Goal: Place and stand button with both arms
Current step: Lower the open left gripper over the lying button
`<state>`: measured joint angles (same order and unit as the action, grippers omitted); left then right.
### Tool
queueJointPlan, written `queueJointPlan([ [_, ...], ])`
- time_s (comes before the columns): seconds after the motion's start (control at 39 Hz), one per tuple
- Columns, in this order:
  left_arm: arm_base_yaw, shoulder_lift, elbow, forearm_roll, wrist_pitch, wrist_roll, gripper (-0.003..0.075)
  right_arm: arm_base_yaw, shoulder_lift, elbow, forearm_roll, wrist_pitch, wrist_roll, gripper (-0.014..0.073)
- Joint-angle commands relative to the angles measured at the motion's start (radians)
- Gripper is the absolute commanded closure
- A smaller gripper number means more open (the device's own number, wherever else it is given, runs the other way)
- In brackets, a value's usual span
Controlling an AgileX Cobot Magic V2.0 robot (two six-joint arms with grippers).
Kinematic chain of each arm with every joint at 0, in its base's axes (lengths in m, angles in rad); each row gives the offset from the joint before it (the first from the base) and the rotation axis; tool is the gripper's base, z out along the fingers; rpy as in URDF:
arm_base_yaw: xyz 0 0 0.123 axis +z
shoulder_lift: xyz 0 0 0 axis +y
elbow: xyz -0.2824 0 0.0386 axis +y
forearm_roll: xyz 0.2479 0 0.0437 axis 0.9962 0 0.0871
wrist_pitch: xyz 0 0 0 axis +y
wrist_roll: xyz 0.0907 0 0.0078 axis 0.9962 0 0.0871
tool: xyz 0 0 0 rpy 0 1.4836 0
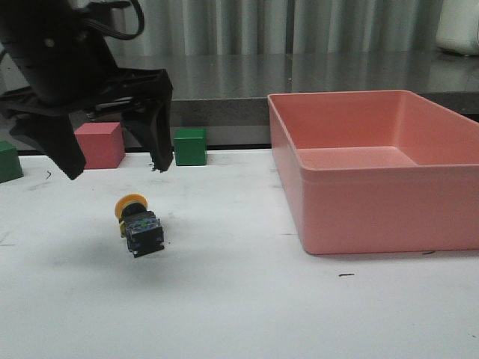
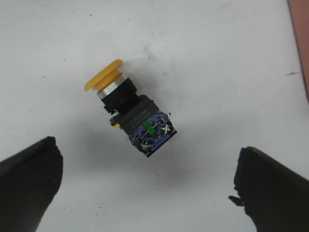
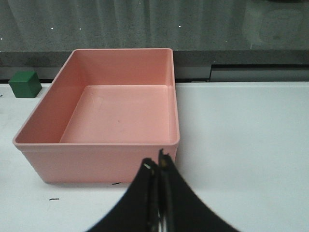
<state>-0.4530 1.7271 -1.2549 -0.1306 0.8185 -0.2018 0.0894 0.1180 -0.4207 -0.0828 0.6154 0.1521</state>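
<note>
1. Green cube [image 1: 9, 161], matte and square-edged, is sitting at the far left edge of the white table [image 1: 239, 314], partly cut off by the frame.
2. Left gripper [image 1: 116, 172], black and angular with two broad tapering fingers, is hanging above the table with its jaws spread wide and nothing between them. In the left wrist view the two dark fingertips [image 2: 29, 188] are flanking bare tabletop, well apart from one another.
3. Pink cube [image 1: 99, 144], dull and blocky, is resting at the back of the table, showing between the spread fingers.
4. Button [image 1: 139, 224] is lying on its side on the table, below the left gripper and touching neither finger. In the left wrist view its smooth yellow mushroom cap [image 2: 104, 76] is pointing away from the fingers; a shiny silver collar is following it, then a black blocky body ending in a blue face with metal screw heads and a small green tab.
5. Second green cube [image 1: 189, 146] is standing at the back of the table, just right of the left gripper.
6. Pink bin [image 1: 374, 213], smooth plastic, rectangular with rounded rim, is occupying the right side of the table.
7. Right gripper [image 3: 158, 193], glossy black, is showing only in its own wrist view, fingers pressed together with nothing between them, near the bin's closer wall.
</note>
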Motion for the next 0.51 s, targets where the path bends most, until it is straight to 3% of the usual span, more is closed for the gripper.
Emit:
queueJointPlan([
  [0.0,-0.006,0.027,-0.108,-0.001,0.056,-0.082,0.0028,-0.004,0.013,-0.025,-0.017,-0.089,-0.012,0.0664],
  [0.36,0.02,0.253,-0.301,0.044,0.22,-0.155,0.0028,-0.004,0.013,-0.025,-0.017,-0.089,-0.012,0.0664],
  [0.49,0.042,0.296,-0.329,-0.003,0.243,-0.159,0.0028,-0.004,0.013,-0.025,-0.017,-0.089,-0.012,0.0664],
])
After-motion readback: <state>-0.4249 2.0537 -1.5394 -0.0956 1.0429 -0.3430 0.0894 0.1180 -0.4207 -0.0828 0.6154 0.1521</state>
